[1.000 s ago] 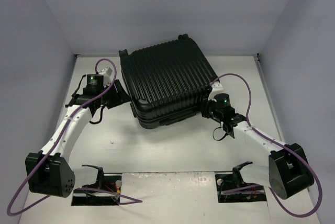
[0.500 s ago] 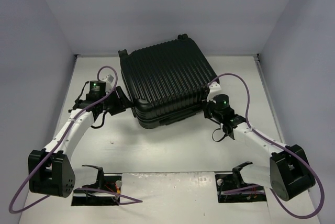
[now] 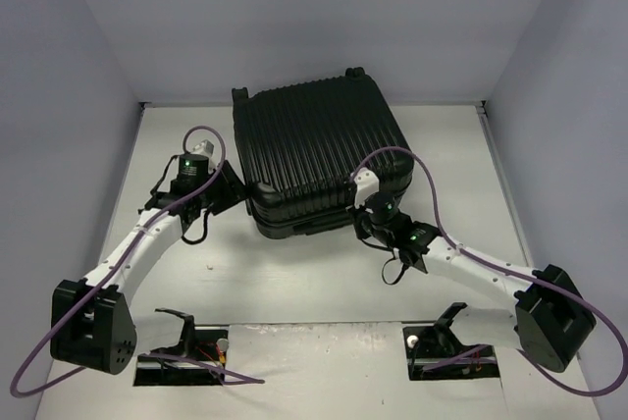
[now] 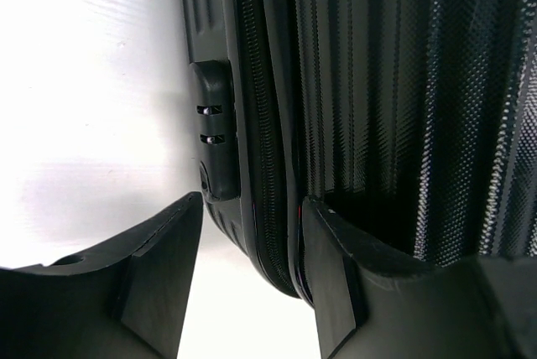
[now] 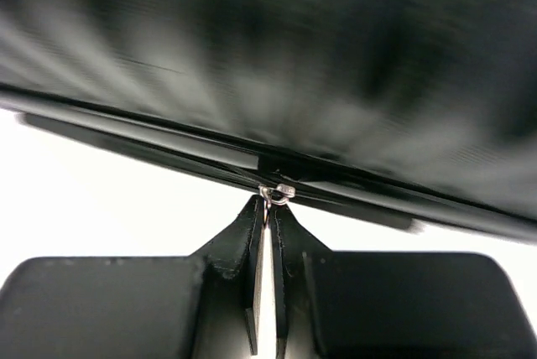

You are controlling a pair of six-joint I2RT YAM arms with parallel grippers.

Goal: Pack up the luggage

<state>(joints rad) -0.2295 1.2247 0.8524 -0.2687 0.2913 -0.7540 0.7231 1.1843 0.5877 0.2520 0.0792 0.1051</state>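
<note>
The luggage, a black ribbed hard-shell suitcase, lies closed in the middle of the table. My left gripper is open at its front left corner; in the left wrist view the corner's zipper seam sits between the two fingers. My right gripper is at the suitcase's front edge. In the right wrist view it is shut on the metal zipper pull of the seam. The suitcase shell fills the upper half of that view, blurred.
The white table is walled by grey panels on three sides. Two black stands sit at the near edge by the arm bases. Purple cables loop off both arms.
My right gripper has slid left along the suitcase's front edge with the zipper pull. My left gripper has moved nearer and right to the front left corner. The suitcase has turned slightly.
</note>
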